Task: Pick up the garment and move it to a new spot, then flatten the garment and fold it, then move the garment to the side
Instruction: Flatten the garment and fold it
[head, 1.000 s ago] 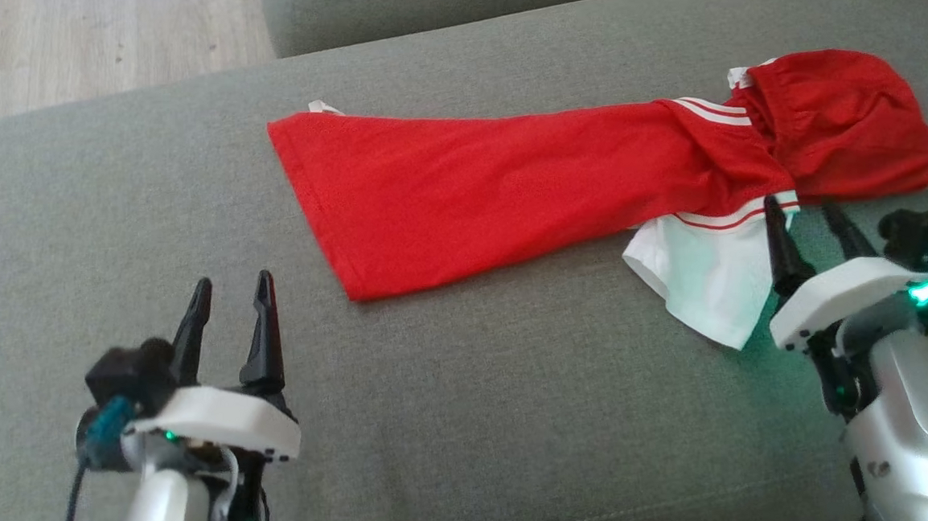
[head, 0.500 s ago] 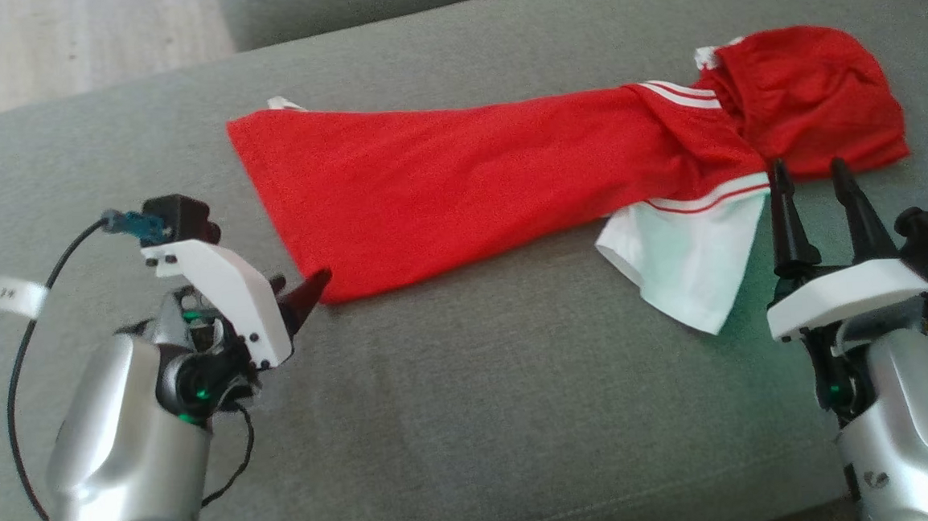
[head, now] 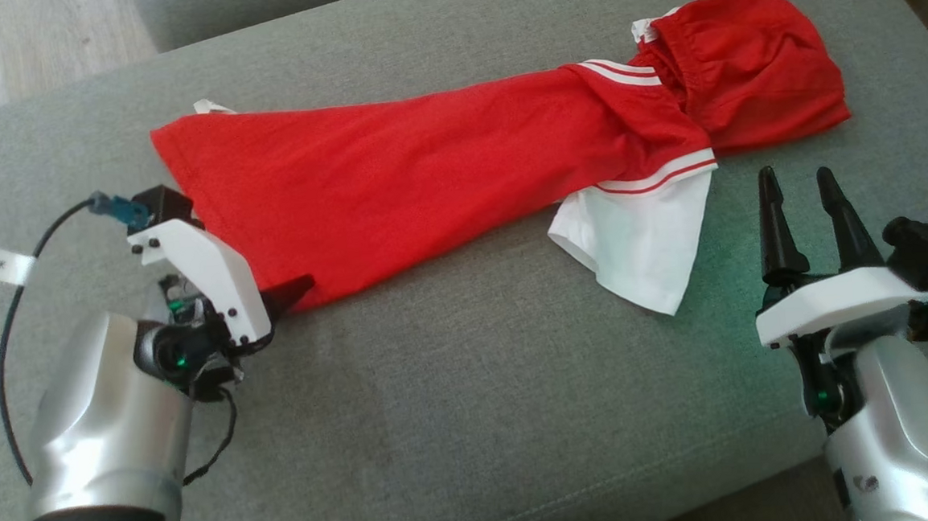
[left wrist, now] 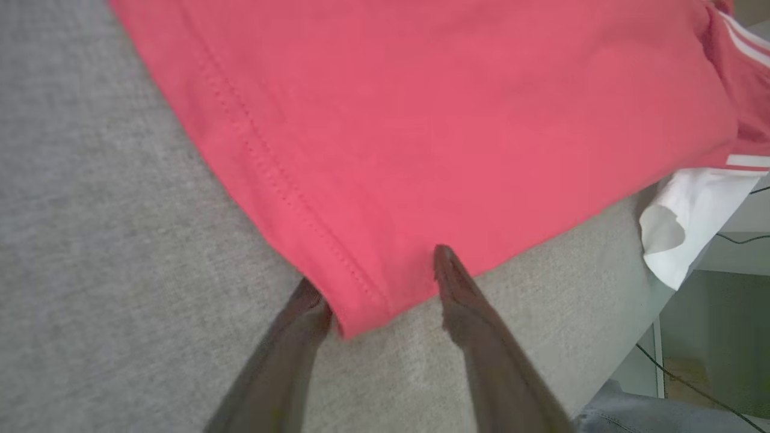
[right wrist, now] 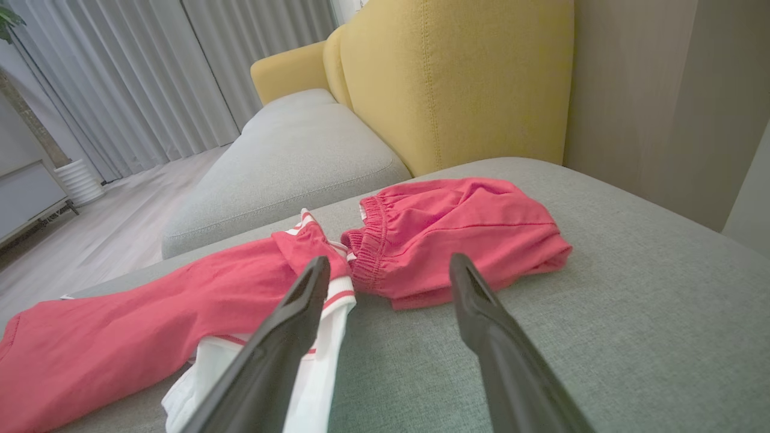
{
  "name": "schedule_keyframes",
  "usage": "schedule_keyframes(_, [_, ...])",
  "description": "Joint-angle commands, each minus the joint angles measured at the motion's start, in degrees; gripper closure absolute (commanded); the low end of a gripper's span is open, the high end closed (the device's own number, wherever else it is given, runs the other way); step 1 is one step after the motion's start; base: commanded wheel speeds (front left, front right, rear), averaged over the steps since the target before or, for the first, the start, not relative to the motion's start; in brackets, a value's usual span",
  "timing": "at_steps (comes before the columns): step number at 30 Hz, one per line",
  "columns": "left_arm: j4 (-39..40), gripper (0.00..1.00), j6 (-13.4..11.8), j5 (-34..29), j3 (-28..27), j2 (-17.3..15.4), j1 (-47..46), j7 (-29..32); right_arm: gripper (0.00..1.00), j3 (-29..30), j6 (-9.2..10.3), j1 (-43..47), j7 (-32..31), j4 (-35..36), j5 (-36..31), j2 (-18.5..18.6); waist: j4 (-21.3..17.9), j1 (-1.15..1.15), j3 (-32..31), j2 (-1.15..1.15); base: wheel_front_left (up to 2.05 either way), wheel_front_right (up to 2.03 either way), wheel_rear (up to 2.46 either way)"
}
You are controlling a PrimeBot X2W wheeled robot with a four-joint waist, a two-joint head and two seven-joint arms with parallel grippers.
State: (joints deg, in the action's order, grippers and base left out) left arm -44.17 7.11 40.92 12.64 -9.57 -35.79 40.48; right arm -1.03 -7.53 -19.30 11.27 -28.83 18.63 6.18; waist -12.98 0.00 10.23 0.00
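In the head view, the red garment (head: pixel 395 192) lies stretched across the grey sofa cushion (head: pixel 440 391). Its long axis runs from the left hand (head: pixel 293 291), which is at the near hem corner, toward the right hand (head: pixel 796 184). That hand is spread and empty, just short of the white sleeve (head: pixel 641 250). In the left wrist view, the left hand (left wrist: pixel 379 279) has its fingers apart on either side of the garment (left wrist: pixel 421 120) corner, not yet pinched; one tip seems to be under the edge. In the right wrist view, the right hand (right wrist: pixel 391 263) is wide open, with the garment (right wrist: pixel 150 325) ahead and untouched. The left arm is nearer, so the pickup likely starts at that corner.
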Motion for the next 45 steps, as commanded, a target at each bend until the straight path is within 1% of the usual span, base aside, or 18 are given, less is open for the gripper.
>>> schedule_keyframes(1, [1.0, 0.99, 0.3, 0.3, -1.0, -1.5, -2.9, -0.3, 0.0, -1.2, 0.04, -1.9, 0.7, 1.4, 0.2, -0.1, 0.3, 0.0, -0.1, 0.0, 0.0, 0.0, 0.0])
schedule_keyframes(4, [0.9, 1.0, 0.3, 1.9, 0.0, -1.1, -3.6, -0.9, 0.0, -1.1, 0.04, -1.9, 0.8, 0.9, 0.1, 0.0, 1.1, 0.0, -0.8, 0.0, 0.0, 0.0, 0.0])
schedule_keyframes(7, [3.9, 1.0, 0.4, 4.5, 2.4, -1.8, -3.6, 0.2, 0.0, -0.9, 0.04, -1.6, 0.8, 0.7, 0.0, 0.3, 2.3, 0.0, -1.7, 0.0, 0.0, 0.0, 0.0])
schedule_keyframes(10, [9.5, 1.0, 0.4, 6.8, 5.6, -4.2, -2.8, 2.2, 0.0, -0.7, 0.04, -1.2, 0.6, 0.6, -0.2, 0.4, 3.6, 0.0, -2.6, 0.0, 0.0, 0.0, 0.0])
schedule_keyframes(13, [16.2, 1.0, 0.4, 9.7, 7.3, -7.1, -1.5, 4.5, 0.0, -0.4, 0.04, -0.7, 0.6, 0.5, -0.1, 0.6, 5.2, 0.0, -3.5, 0.0, 0.0, 0.0, 0.0])
schedule_keyframes(14, [18.6, 1.0, 0.4, 10.6, 7.5, -8.1, -1.0, 5.3, 0.0, -0.3, 0.04, -0.4, 0.5, 0.5, -0.2, 0.7, 5.7, 0.0, -3.8, 0.0, 0.0, 0.0, 0.0])
schedule_keyframes(15, [18.6, 1.0, 0.4, 10.6, 7.5, -8.1, -1.0, 5.3, 0.0, -0.3, 0.04, -0.4, 0.5, 0.5, -0.2, 0.7, 5.7, 0.0, -3.8, 0.0, 0.0, 0.0, 0.0])
schedule_keyframes(17, [23.8, 1.0, 0.4, 12.1, 7.4, -9.9, -0.1, 7.0, 0.0, 0.0, 0.04, 0.1, 0.3, 0.6, -0.3, 0.8, 6.7, 0.0, -4.2, 0.0, 0.0, 0.0, 0.0])
schedule_keyframes(20, [32.1, 1.0, 0.0, 14.4, 6.4, -11.7, 1.1, 9.6, 0.0, 0.5, 0.04, 0.8, 0.0, 1.0, -0.4, 1.0, 8.2, 0.0, -4.5, 0.0, 0.0, 0.0, 0.0])
schedule_keyframes(23, [41.3, 1.0, -1.9, 15.8, 5.3, -13.3, 1.9, 12.2, 0.0, 0.5, 0.04, 1.2, -0.5, 1.8, -0.4, 1.1, 9.1, 0.0, -4.4, 0.0, 0.0, 0.0, 0.0])
schedule_keyframes(26, [49.1, 1.0, -4.8, 16.9, 3.8, -15.3, 2.5, 15.1, 0.0, 0.3, 0.04, 1.2, -1.0, 2.5, -0.2, 1.1, 9.3, 0.0, -3.9, 0.0, 0.0, 0.0, 0.0])
schedule_keyframes(29, [52.9, 1.0, -7.8, 17.1, 1.7, -17.5, 2.8, 16.7, 0.0, -0.2, 0.04, 1.0, -1.3, 2.9, 0.1, 1.1, 9.0, 0.0, -2.7, 0.0, 0.0, 0.0, 0.0])
schedule_keyframes(32, [50.6, 1.0, -10.3, 16.2, -0.2, -18.7, 2.9, 16.5, 0.0, -1.2, 0.04, 0.4, -1.6, 3.0, 0.5, 1.1, 8.2, 0.0, -1.2, 0.0, 0.0, 0.0, 0.0])
schedule_keyframes(36, [40.6, 1.0, -12.8, 13.9, -2.6, -19.1, 1.3, 13.1, 0.0, -2.8, 0.04, -0.9, -2.1, 3.2, 0.9, 1.2, 6.4, 0.0, 1.2, 0.0, 0.0, 0.0, 0.0])
schedule_keyframes(39, [31.6, 1.0, -13.0, 12.9, -4.5, -18.8, -0.8, 8.9, 0.0, -4.0, 0.04, -2.2, -2.3, 3.3, 1.3, 1.4, 4.7, 0.0, 3.1, 0.0, 0.0, 0.0, 0.0])
schedule_keyframes(40, [26.3, 1.0, -12.6, 11.5, -5.1, -18.9, -2.6, 5.6, 0.0, -4.8, 0.04, -3.0, -2.3, 3.3, 1.6, 1.6, 3.7, 0.0, 4.3, 0.0, 0.0, 0.0, 0.0])
schedule_keyframes(42, [21.9, 1.0, -12.5, 10.1, -5.6, -18.9, -4.5, 2.2, 0.0, -5.5, 0.04, -3.7, -2.2, 3.3, 1.9, 1.9, 2.7, 0.0, 5.5, 0.0, 0.0, 0.0, 0.0])
schedule_keyframes(45, [16.5, 1.0, -11.5, 8.9, -6.3, -18.2, -7.8, -3.2, 0.0, -6.3, 0.04, -4.6, -1.9, 3.0, 2.4, 2.4, 1.6, 0.0, 7.1, 0.0, 0.0, 0.0, 0.0])
